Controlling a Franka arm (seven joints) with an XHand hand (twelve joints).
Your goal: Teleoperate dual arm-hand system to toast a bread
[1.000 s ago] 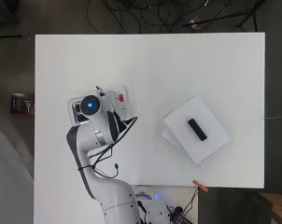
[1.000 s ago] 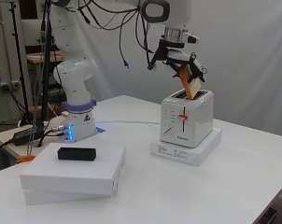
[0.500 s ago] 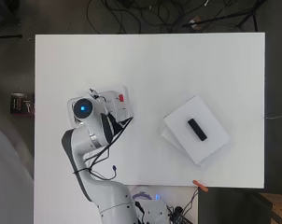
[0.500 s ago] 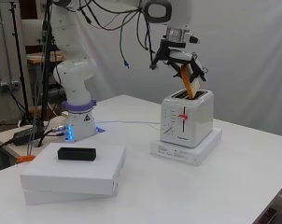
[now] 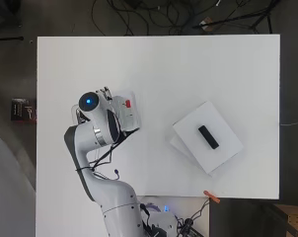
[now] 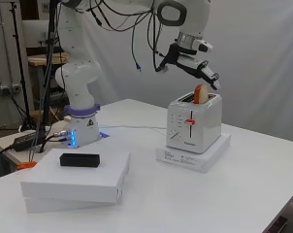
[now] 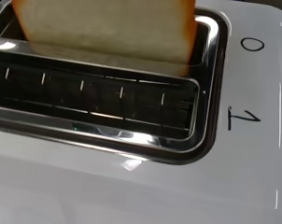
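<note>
A white toaster with a red lever stands on a flat white box on the left part of the table. A bread slice stands in its far slot, with its rounded top sticking out. My hand hovers just above the slice, open, fingers stretched out straight over it and holding nothing. Up close in the wrist view, the bread is in one slot and the other slot is empty. In the overhead view the arm hides the hand and most of the toaster.
Two stacked white boxes carry a small black block at the table's right; the side view shows the boxes and block in front. The arm's base and cables lie at the table's edge.
The tilted bread slice that the hand held over the toaster has dropped into the slot. The hand has let go and its fingers have straightened above it.
</note>
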